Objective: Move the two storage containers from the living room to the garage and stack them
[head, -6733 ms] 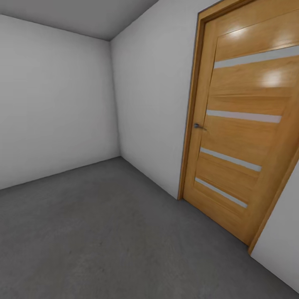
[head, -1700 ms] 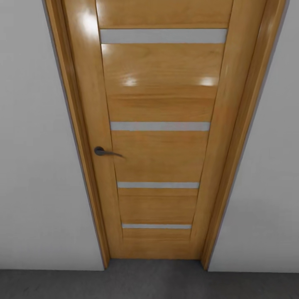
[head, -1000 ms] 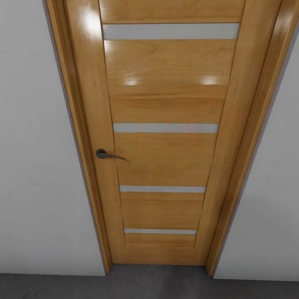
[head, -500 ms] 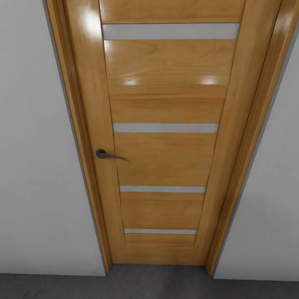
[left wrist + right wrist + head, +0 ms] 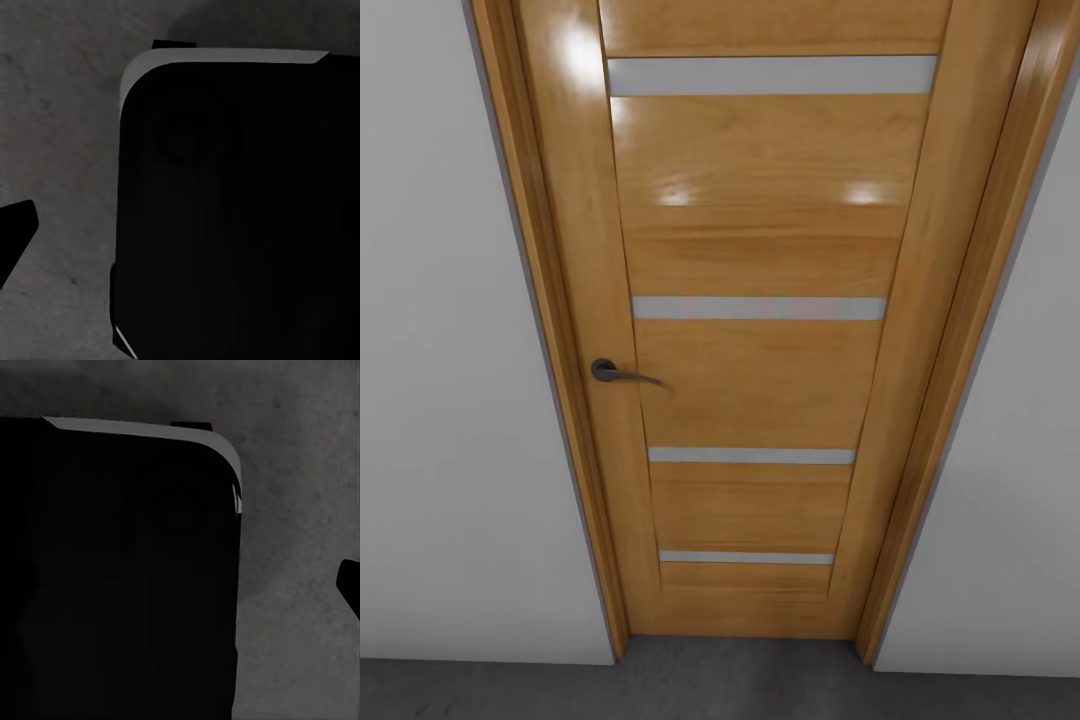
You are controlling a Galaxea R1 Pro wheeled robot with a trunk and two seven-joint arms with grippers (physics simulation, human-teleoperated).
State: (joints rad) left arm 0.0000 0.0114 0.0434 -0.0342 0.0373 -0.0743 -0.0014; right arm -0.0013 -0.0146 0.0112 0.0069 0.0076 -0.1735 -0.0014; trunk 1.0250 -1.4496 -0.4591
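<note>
The two storage containers are out of view. I am in the garage, facing its shut wooden door from close up, with a strip of dark grey concrete floor at its foot. In the left wrist view a single black fingertip pokes in over the floor. Another black fingertip shows in the right wrist view above the concrete. Nothing is seen held by either one.
The door has a dark lever handle on its left side and grey glass strips. Pale grey walls flank the frame on both sides. My own dark base looms below each wrist camera.
The head view swung from the garage corner to face the door head-on, then closed in slightly. Over the last second nothing has shifted.
</note>
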